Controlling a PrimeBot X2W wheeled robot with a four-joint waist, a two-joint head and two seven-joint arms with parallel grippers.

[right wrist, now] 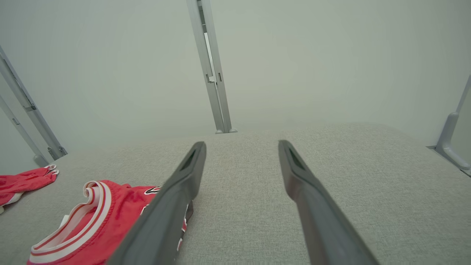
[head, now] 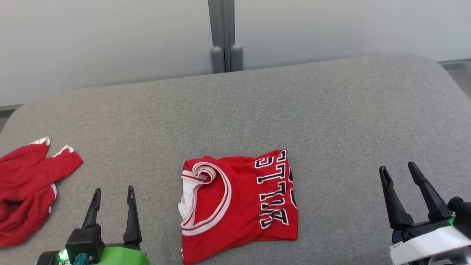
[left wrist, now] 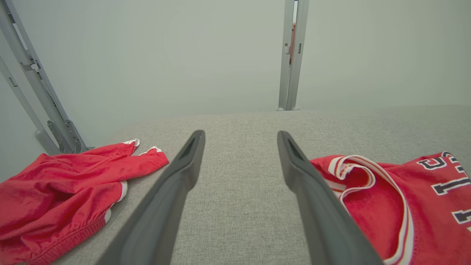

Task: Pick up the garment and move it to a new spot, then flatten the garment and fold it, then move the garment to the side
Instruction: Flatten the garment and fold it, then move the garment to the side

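**A:** How do your claws stand?

**B:** My left claw (head: pixel 114 190) hovers spread wide over the near edge of the grey cushion (head: pixel 331 110), holding nothing. My right claw (head: pixel 397 167) is just as wide and empty, toward the cushion's near right corner.

**A:** And the jersey?

**B:** The jersey (head: pixel 239 202) lies folded into a rough square between my claws. It is close to the near edge, about midway along it, and touches neither claw. Its white-trimmed collar faces my left claw, and dark lettering runs down the side toward my right.

**A:** Anything else on there?

**B:** A second red garment (head: pixel 25 187) lies crumpled at the left edge, well apart from the jersey. It looks like shorts, though bunched as it is I can't be sure. Beyond the far edge a grey post (head: pixel 224 36) stands against the pale wall.
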